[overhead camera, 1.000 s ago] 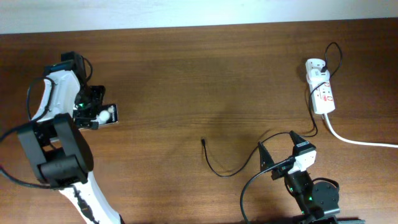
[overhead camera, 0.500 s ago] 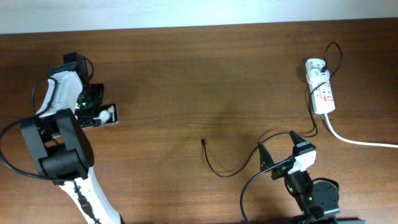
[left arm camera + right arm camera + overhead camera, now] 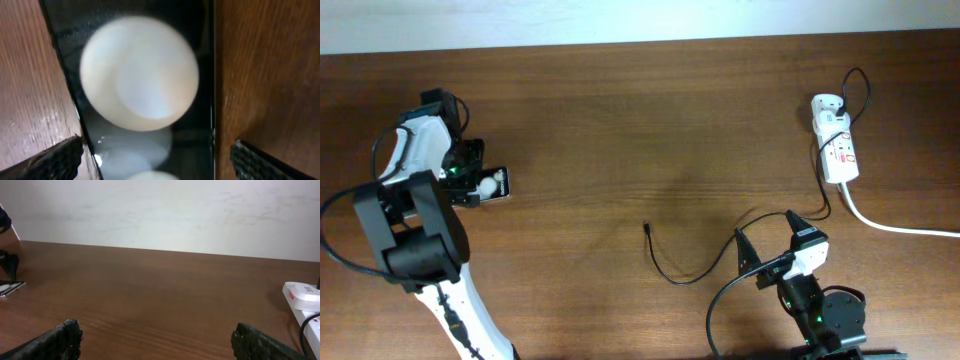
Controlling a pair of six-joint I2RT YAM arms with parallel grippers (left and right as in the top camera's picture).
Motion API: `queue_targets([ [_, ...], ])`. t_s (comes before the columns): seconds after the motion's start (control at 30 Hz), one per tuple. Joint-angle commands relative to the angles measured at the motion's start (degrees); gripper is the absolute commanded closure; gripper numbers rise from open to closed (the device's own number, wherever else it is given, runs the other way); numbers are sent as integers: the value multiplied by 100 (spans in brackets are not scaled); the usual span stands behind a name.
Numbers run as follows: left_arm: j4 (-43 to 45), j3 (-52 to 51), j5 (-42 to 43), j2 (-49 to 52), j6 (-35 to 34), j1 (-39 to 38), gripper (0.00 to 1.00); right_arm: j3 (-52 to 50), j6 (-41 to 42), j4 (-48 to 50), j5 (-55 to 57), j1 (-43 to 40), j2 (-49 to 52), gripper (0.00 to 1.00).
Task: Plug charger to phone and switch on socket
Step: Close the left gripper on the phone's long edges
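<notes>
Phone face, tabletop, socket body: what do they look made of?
Phone: glossy black, likely glass or polished plastic; it seems to mirror the white blob on it.
Tabletop: brown wood or wood-look laminate, satin; streaky grain lines, faint sheen.
Socket: white moulded plastic, judging by its smooth uniform shell.

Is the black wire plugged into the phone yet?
No, it's out. The wire's plug tip lies loose in the middle of the table, while the phone sits far away at the left side.
</notes>
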Motion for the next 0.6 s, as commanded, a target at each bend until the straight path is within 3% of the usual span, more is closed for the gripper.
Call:
queue_targets([
  [0.0,-9,26,-76,315,-81,48,1,-28,61,-28,-35,-35,-42,2],
  [0.3,-22,26,-125,319,-79,151,0,-28,61,-28,-35,-35,-42,1],
  [0.57,-216,26,118,466,-33,271,11,-28,61,-28,-35,-35,-42,1],
])
